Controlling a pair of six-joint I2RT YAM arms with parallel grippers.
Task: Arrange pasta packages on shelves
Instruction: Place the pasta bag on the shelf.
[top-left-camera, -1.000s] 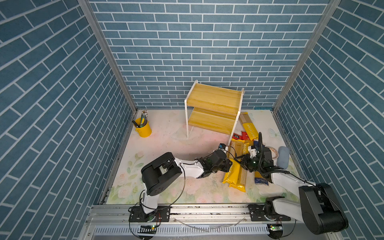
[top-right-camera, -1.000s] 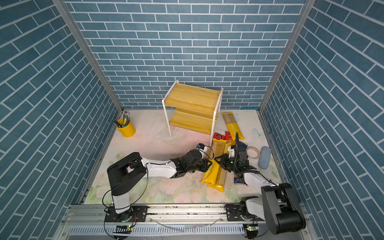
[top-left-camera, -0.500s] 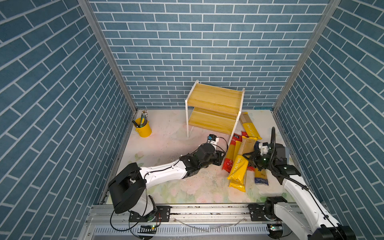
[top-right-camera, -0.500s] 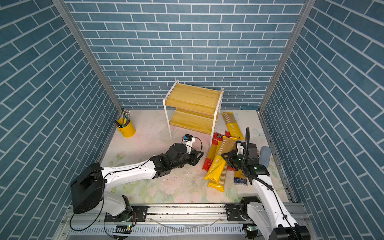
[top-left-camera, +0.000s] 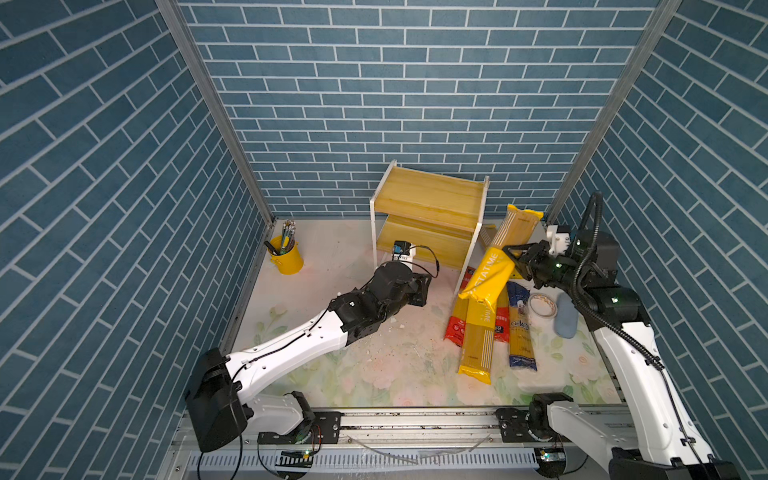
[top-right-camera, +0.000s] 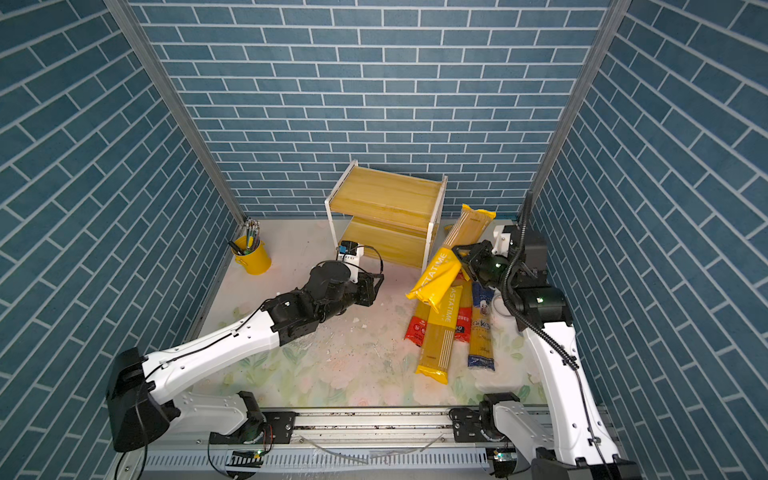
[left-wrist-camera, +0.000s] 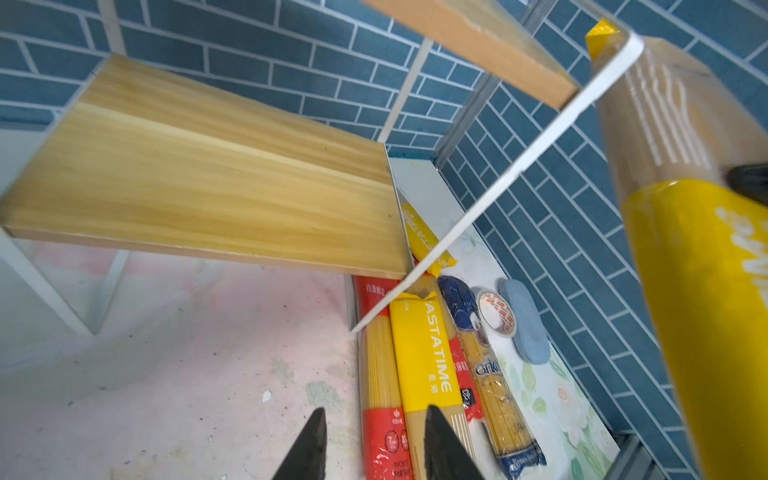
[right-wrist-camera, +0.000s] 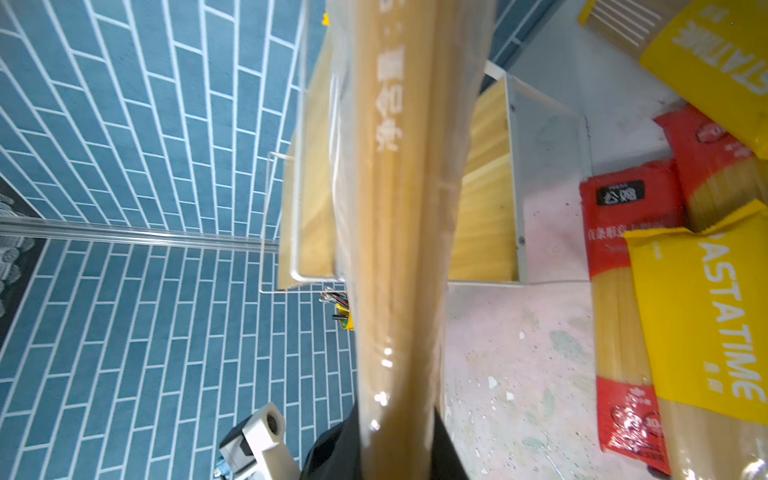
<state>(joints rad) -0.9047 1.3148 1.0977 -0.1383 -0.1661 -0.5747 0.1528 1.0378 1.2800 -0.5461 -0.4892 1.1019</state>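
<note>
Right fingers (right-wrist-camera: 328, 453) clamped on lifted PASTATIME bag (top-left-camera: 488, 276), right of centre | left fingers (left-wrist-camera: 309, 449) slightly apart, empty | level bag before entering shelves (top-left-camera: 432, 199).

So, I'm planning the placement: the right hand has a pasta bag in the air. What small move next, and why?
Probably swing the pasta bag leftward over the rack's top board. The right hand grips it mid-length, tilted, just outside the rack's white side frame, and both boards look bare.
</note>
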